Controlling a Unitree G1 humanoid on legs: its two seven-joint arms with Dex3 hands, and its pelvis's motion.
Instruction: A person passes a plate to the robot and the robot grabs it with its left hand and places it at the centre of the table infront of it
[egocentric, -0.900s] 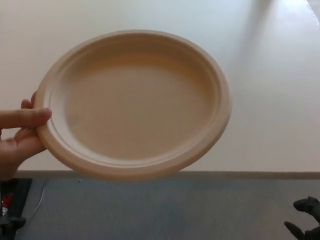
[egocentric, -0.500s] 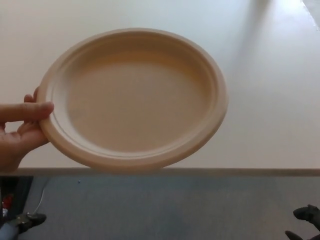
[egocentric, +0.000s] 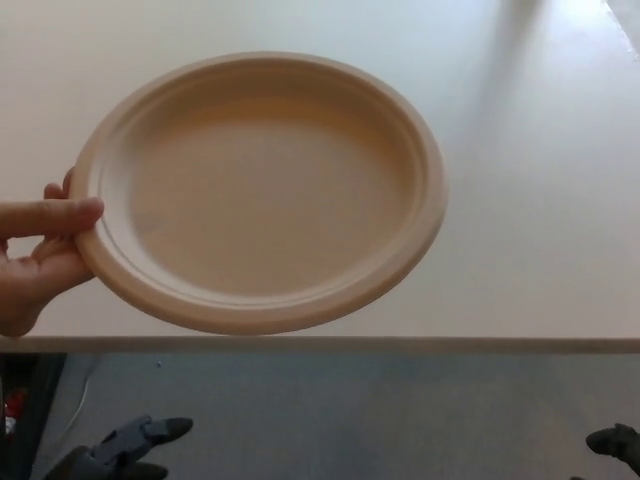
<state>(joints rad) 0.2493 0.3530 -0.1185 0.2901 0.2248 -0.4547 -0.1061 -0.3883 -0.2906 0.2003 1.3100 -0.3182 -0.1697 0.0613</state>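
A round beige plate (egocentric: 262, 190) is held up over the near part of the white table (egocentric: 545, 200), tilted slightly toward me. A person's hand (egocentric: 38, 258) pinches its left rim, thumb on top. My left hand (egocentric: 128, 447) shows at the bottom left, below the plate and well apart from it, fingers spread and holding nothing. Only a small dark part of my right hand (egocentric: 614, 440) shows in the bottom right corner.
The table's front edge (egocentric: 450, 344) runs across the picture just under the plate. Grey floor (egocentric: 380, 415) lies below it. A dark object with a cable (egocentric: 22, 400) sits at the bottom left.
My left hand has come up into view at the bottom left. The person has lifted the plate slightly higher. My right hand has sunk toward the bottom right corner.
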